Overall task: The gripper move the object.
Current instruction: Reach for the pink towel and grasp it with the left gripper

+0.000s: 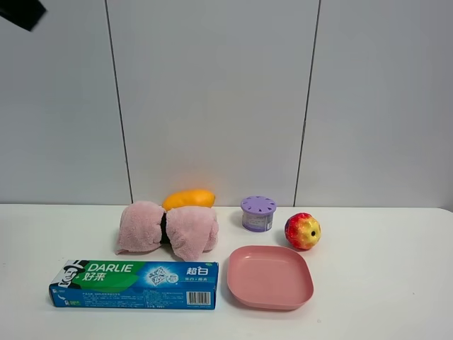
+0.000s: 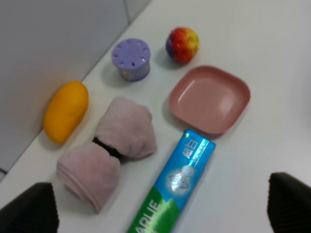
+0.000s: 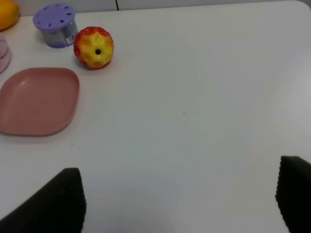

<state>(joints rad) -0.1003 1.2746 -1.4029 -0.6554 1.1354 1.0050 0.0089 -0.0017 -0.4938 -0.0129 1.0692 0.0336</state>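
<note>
The pale pink rolled towel (image 1: 187, 228), cinched by a black band, lies on the white table left of centre. It also shows in the left wrist view (image 2: 124, 128). My left gripper (image 2: 160, 206) is open, high above the table, and the towel lies below it towards its left finger (image 2: 29, 211). My right gripper (image 3: 175, 199) is open and empty over bare table, well to the right of the towel, of which only an edge (image 3: 2, 53) shows. Only a dark tip of my left gripper shows in the top left corner of the exterior high view.
An orange mango (image 1: 188, 199) lies behind the towel by the wall. A Darlie toothpaste box (image 1: 134, 283) lies in front of it. A pink square plate (image 1: 270, 276), a purple round container (image 1: 257, 213) and a red-yellow apple (image 1: 302, 231) stand to the right.
</note>
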